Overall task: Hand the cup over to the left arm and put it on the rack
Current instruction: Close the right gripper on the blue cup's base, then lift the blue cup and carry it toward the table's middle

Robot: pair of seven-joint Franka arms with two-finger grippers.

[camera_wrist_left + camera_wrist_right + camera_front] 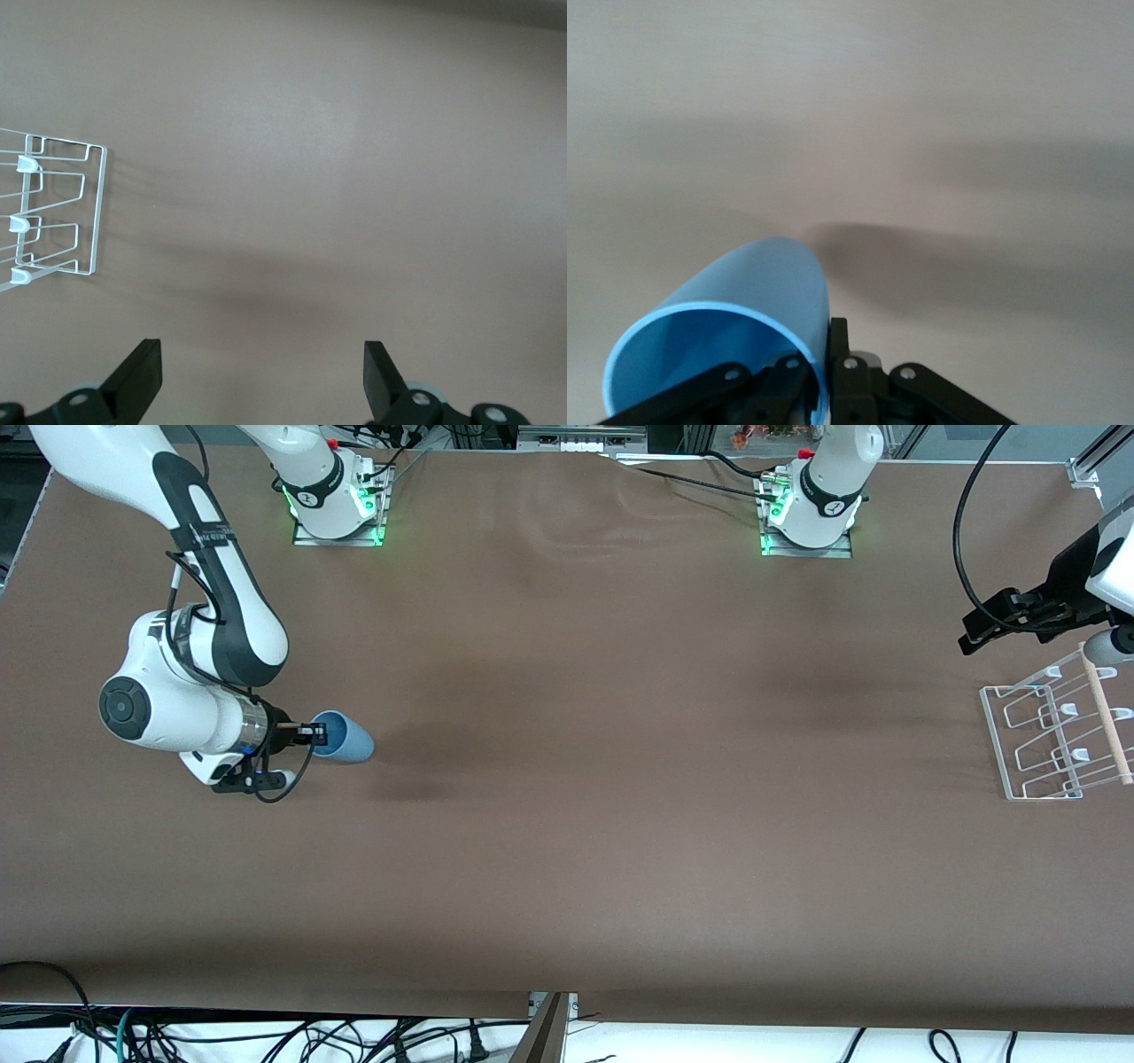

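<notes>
Where right gripper pinches: light-blue cup

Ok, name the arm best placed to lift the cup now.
Right. The right gripper is shut on the rim of the cup, which lies on its side. The left gripper hangs open by the rack, at the table's other end.

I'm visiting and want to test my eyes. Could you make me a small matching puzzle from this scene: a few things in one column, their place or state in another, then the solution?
Things:
1. cup
2. rack
3. left gripper
4. right gripper

States:
A. open, holding nothing, above the table beside the rack
B. shut on the cup's rim
C. light blue, on its side, mouth toward the gripper holding it
D. white wire, standing at the left arm's end of the table

Pairs: 1-C, 2-D, 3-A, 4-B
</notes>
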